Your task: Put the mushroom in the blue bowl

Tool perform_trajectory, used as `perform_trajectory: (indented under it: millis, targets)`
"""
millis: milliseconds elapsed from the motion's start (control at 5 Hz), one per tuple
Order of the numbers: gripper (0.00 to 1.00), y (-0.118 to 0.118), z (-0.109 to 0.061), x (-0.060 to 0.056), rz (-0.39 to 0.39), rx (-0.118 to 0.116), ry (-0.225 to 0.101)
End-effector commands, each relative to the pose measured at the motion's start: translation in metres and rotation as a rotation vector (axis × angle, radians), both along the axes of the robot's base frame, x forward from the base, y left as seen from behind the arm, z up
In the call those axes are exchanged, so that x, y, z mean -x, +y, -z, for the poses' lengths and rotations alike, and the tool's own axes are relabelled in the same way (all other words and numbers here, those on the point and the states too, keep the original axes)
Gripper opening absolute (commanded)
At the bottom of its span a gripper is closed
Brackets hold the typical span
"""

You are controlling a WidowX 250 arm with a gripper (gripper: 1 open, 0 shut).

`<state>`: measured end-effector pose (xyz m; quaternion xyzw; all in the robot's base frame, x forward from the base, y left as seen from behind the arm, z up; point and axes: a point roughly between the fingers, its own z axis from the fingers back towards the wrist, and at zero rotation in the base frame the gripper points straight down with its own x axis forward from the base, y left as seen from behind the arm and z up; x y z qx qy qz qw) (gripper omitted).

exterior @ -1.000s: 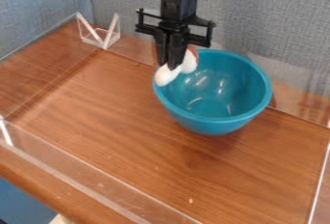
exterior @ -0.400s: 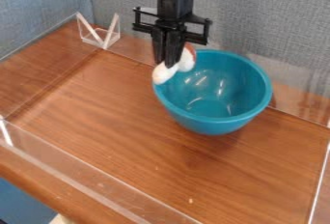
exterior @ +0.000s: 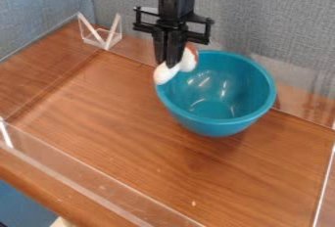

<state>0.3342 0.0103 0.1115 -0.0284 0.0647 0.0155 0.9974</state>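
The blue bowl (exterior: 217,94) stands on the wooden table, right of centre. My gripper (exterior: 174,59) points straight down over the bowl's left rim and is shut on the mushroom (exterior: 177,66). The mushroom's cream-white stem sticks out below and to the left of the black fingers, and a bit of reddish cap shows beside them. The mushroom hangs at about rim height, just at the bowl's left edge.
A clear plastic wall (exterior: 157,177) rings the wooden table (exterior: 92,113). A small clear triangular stand (exterior: 100,32) sits at the back left. A grey fabric panel forms the backdrop.
The gripper with the mushroom has edged slightly upward; otherwise nothing has visibly moved.
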Motion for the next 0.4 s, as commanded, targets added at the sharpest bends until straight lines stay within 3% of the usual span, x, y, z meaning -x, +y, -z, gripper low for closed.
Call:
perform_trajectory:
  millis: [0,200]
  targets:
    - [0.00,0.0075,-0.0160,-0.0093,-0.019,-0.004,-0.057]
    - [0.00,0.0079,-0.0158,-0.0103,-0.022,-0.003,-0.057]
